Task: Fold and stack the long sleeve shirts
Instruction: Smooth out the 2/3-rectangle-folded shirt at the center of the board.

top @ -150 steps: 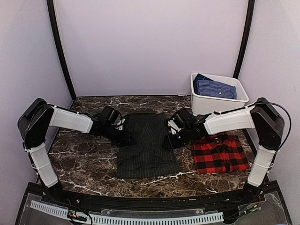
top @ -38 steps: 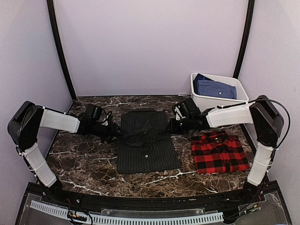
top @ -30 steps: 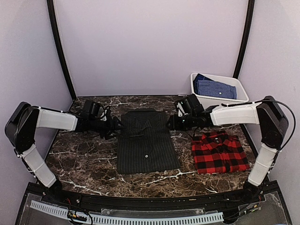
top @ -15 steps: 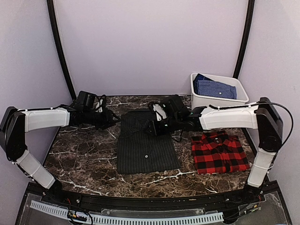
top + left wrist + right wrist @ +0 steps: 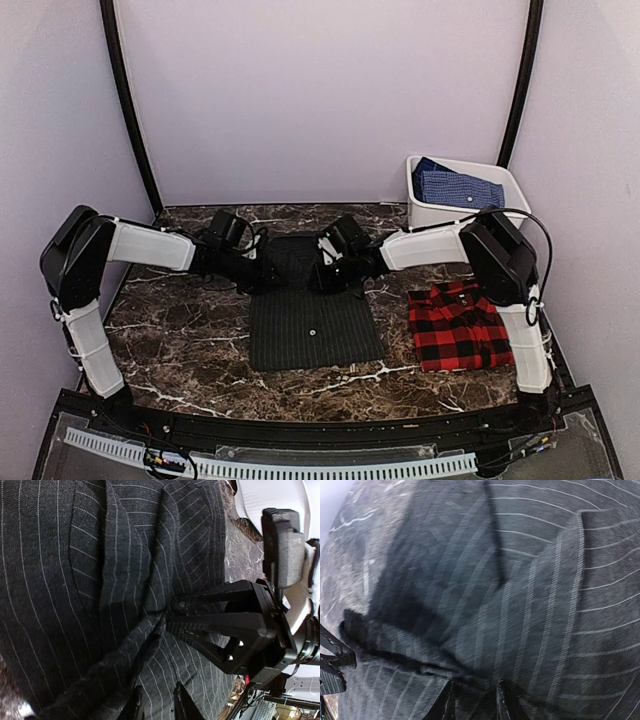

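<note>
The charcoal pinstriped shirt lies flat in the middle of the table, collar end toward the back. My left gripper reaches in from the left onto its upper part, the jaws narrow with a ridge of cloth between them. My right gripper comes from the right and has its jaws part open at a bunched fold of the same shirt. The two grippers face each other closely; the right one's fingers show in the left wrist view. The red-and-black plaid shirt lies folded on the right.
A white bin with a folded blue shirt stands at the back right. The dark marble table is bounded by pale walls with black posts.
Both grippers have moved inward from the shirt's sides onto its upper part and narrowed their jaws on the cloth. The right arm moved a little to the left.
</note>
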Available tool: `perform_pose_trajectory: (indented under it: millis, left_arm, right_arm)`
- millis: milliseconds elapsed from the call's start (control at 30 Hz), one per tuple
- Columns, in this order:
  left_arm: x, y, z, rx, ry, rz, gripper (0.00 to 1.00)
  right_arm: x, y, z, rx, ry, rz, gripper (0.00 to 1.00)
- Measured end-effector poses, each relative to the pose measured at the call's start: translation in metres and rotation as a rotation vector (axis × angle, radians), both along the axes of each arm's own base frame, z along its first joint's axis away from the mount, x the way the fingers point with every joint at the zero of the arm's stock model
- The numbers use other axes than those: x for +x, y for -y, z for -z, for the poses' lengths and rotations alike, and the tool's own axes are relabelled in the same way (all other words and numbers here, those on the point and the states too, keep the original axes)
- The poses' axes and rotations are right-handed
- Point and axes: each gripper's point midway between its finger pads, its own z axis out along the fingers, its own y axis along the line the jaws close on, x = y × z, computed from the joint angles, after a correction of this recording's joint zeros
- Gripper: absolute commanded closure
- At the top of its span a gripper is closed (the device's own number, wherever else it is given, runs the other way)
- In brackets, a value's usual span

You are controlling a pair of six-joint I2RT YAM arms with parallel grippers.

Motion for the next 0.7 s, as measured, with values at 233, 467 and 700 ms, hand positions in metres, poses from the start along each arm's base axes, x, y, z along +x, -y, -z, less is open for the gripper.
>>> perform_pose_trajectory:
  millis: [233,467,700]
  left_arm:
    - [0.033,0.012,0.036,0.055,-0.023,-0.008,0.79]
    - [0.047,0.007,0.049,0.092,-0.019,-0.033,0.78]
    - [0.057,0.009,0.048,0.103,0.000,-0.024,0.78]
  right_arm:
    - [0.027,-0.001,-0.021,0.034,0.025,0.021,0.59]
    - [0.024,0.003,-0.060,0.063,0.079,0.011,0.63]
    - [0.004,0.027,-0.049,0.051,0.056,0.024,0.66]
